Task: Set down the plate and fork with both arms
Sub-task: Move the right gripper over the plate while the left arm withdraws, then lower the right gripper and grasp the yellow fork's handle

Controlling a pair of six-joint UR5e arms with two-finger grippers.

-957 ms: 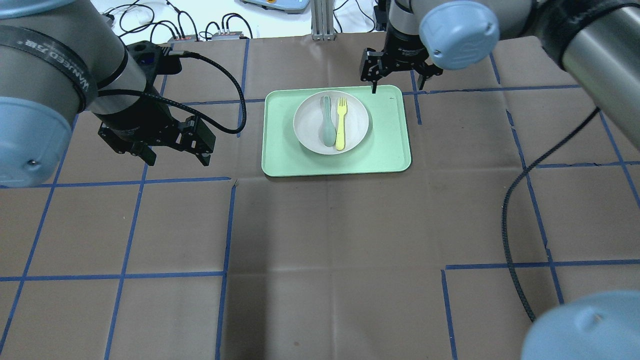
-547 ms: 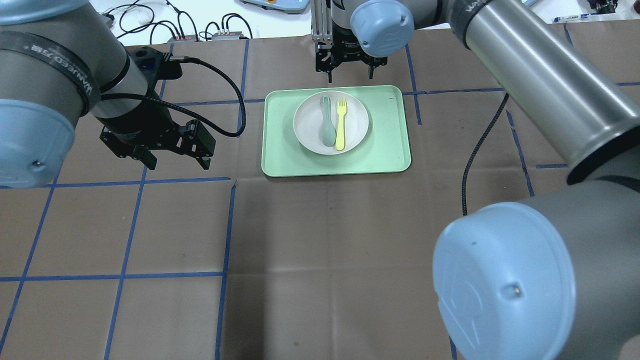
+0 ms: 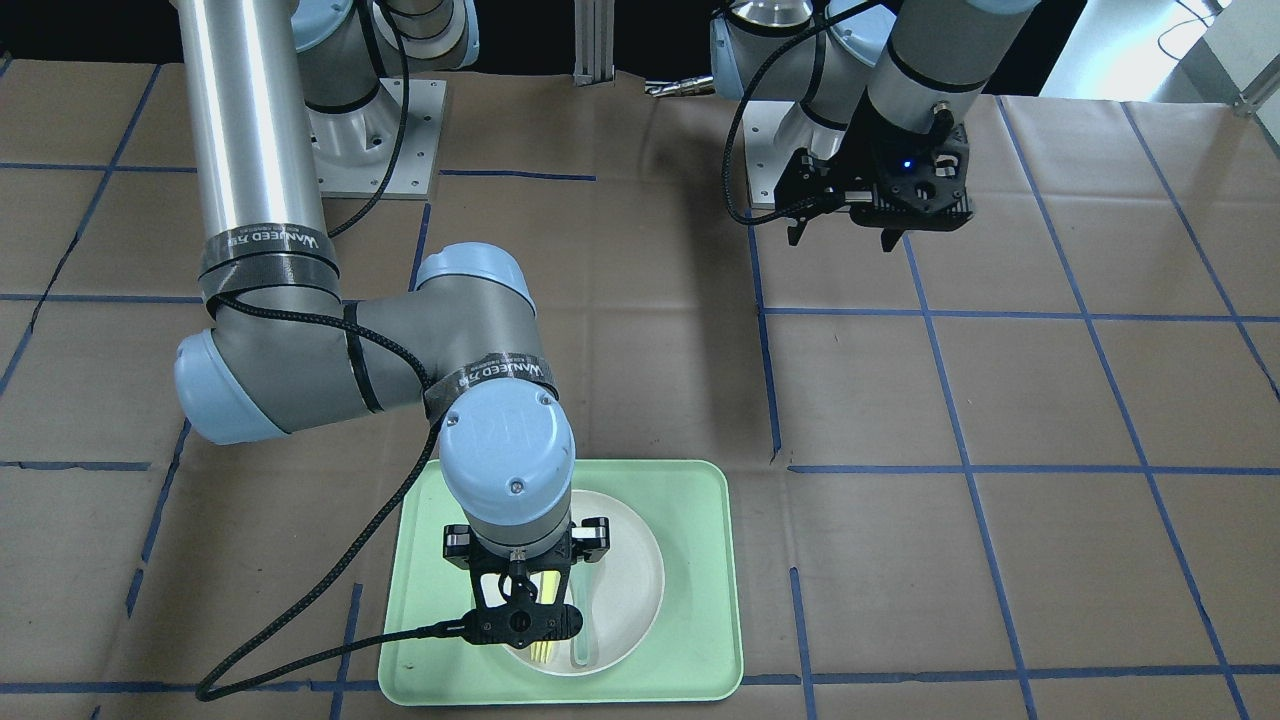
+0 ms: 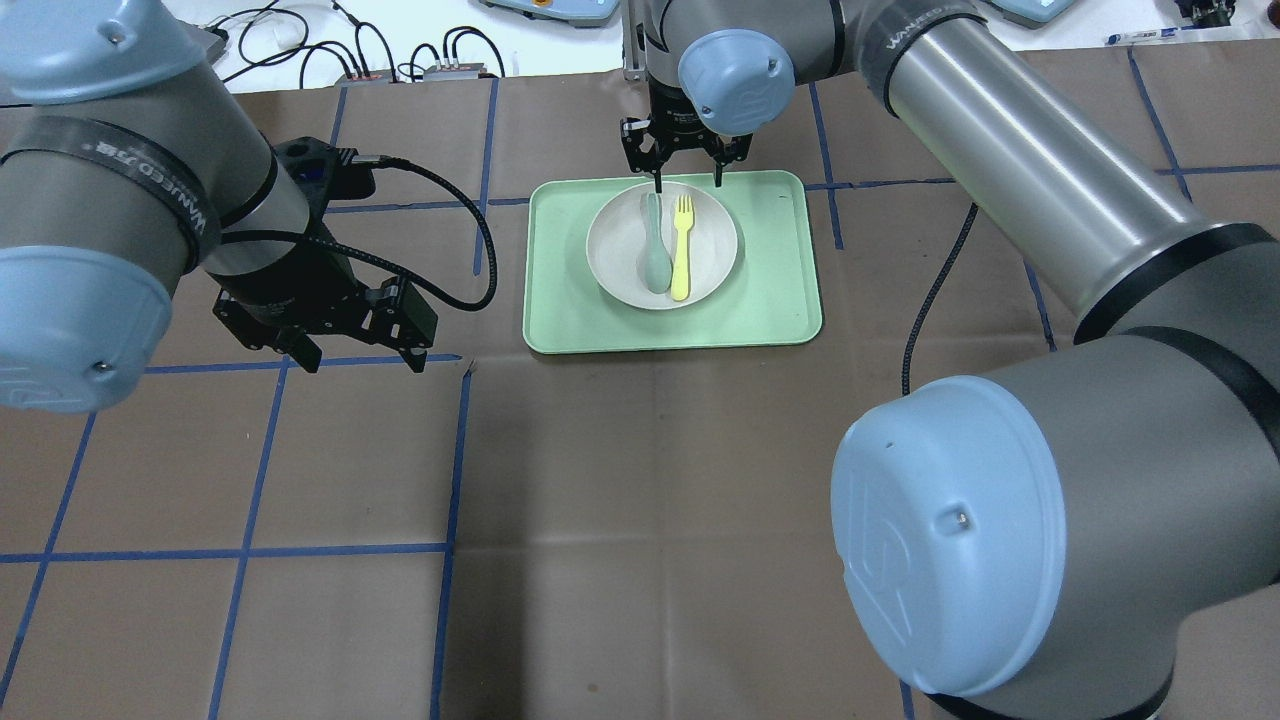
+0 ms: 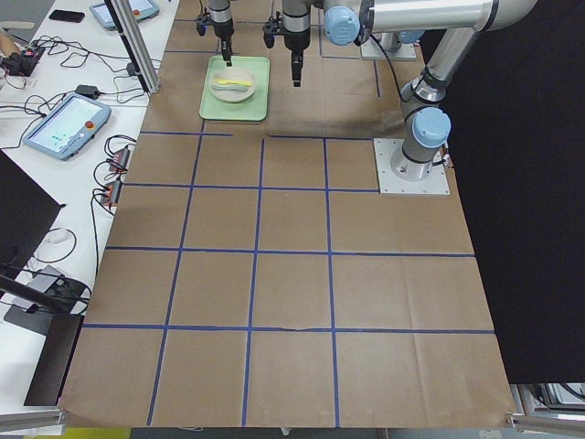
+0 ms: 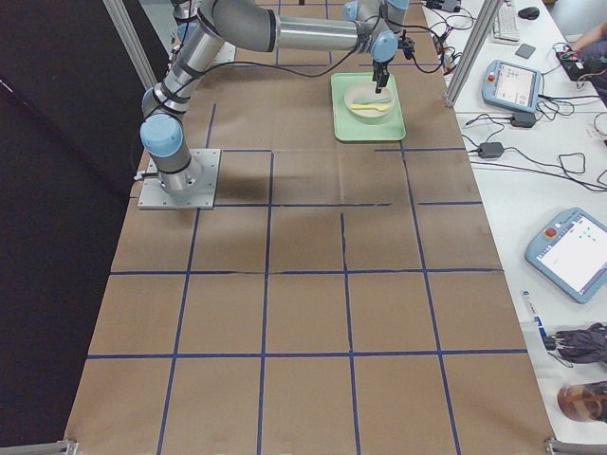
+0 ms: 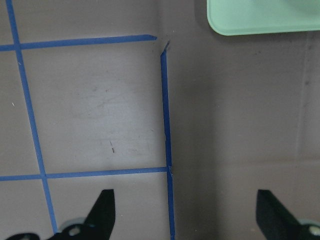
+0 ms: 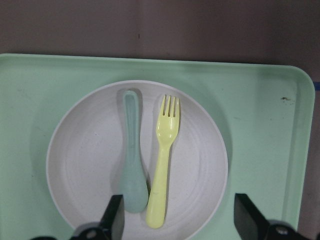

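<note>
The off-white plate (image 4: 712, 250) sits in the pale-green tray (image 4: 780, 290) at the table's far middle. On it lie the pale-yellow fork (image 4: 682, 250) and, to its left, a grey-green spoon (image 4: 655, 250), side by side. My right gripper (image 4: 687, 184) is open and empty, hanging over the plate's far rim. The right wrist view shows the fork (image 8: 164, 165), the spoon (image 8: 132, 160) and the plate (image 8: 85, 165) between its fingers (image 8: 116, 212). My left gripper (image 4: 364, 362) is open and empty over bare table, left of the tray.
Brown paper with a grid of blue tape covers the table. The right arm's black cable (image 4: 935, 290) hangs right of the tray. Cables and boxes (image 4: 400, 60) lie past the far edge. The left wrist view shows the tray's corner (image 7: 260, 20).
My right arm swung left from beyond the tray's far right corner to over the plate's far rim. My left gripper shifted a little toward the robot. Plate, fork and spoon have not moved.
</note>
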